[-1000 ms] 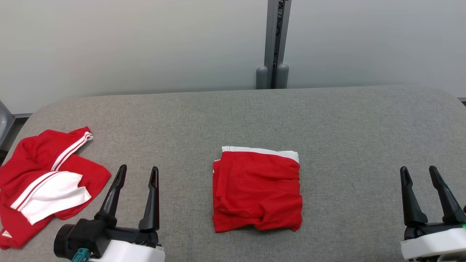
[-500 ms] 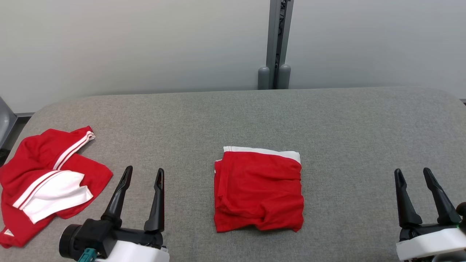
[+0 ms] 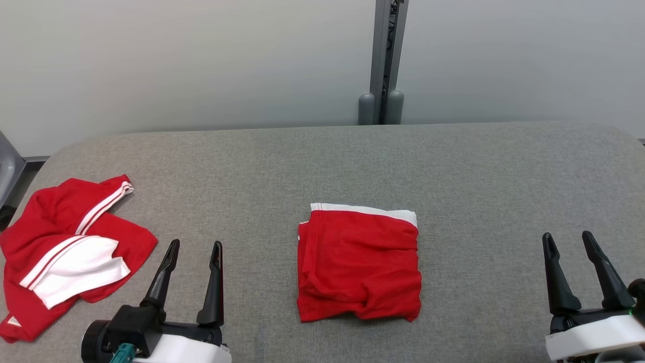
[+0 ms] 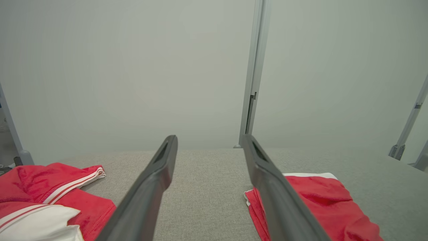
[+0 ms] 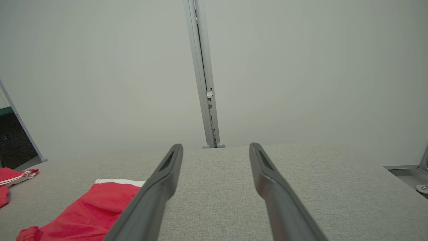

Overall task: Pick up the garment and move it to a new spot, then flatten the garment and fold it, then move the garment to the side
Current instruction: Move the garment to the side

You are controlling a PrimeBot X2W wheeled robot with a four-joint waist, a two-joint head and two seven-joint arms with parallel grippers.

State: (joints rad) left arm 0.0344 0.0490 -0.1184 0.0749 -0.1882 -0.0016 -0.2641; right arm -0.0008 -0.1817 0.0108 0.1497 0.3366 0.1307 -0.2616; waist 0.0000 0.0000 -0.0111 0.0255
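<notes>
Little changes in this second: only our view shifts slightly. We keep the left gripper [image 3: 195,244] and the right gripper [image 3: 567,235] wide open and empty. The folded red garment [image 3: 359,264] stays in the middle of the grey surface [image 3: 352,161], so we judge only moving it aside remains. We read no writing.

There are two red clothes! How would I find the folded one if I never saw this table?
Look at the big grey table. Right in its middle lies the folded red garment. It is a neat square with a white strip along its far edge, unlike the crumpled red and white garment at the table's left end.
</notes>
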